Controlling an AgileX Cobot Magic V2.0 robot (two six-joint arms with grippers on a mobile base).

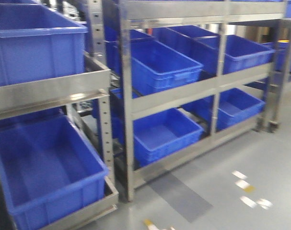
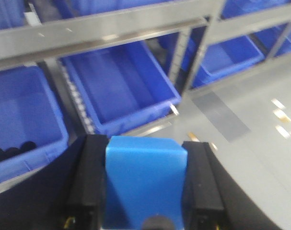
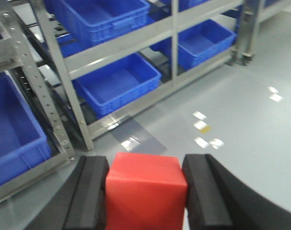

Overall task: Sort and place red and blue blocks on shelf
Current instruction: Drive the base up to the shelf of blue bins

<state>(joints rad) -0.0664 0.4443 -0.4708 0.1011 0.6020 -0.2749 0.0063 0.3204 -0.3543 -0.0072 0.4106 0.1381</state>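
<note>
the shelf (image 1: 174,96) is brushed steel, dull silver with soft streaky glints along its rails. the bins (image 1: 159,67) are smooth blue plastic with a faint sheen. the blue block (image 2: 145,177) and the red block (image 3: 145,191) look matt and plain. the floor (image 1: 270,143) is smooth grey, lightly glossy.

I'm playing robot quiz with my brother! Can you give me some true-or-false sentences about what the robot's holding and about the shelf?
1. The left gripper holds the blue block. True.
2. The right gripper holds a green block. False: it holds the red block.
3. The bins on the shelf are blue. True.
4. The red block lies inside a bin. False: it is clamped in the right gripper.
</note>
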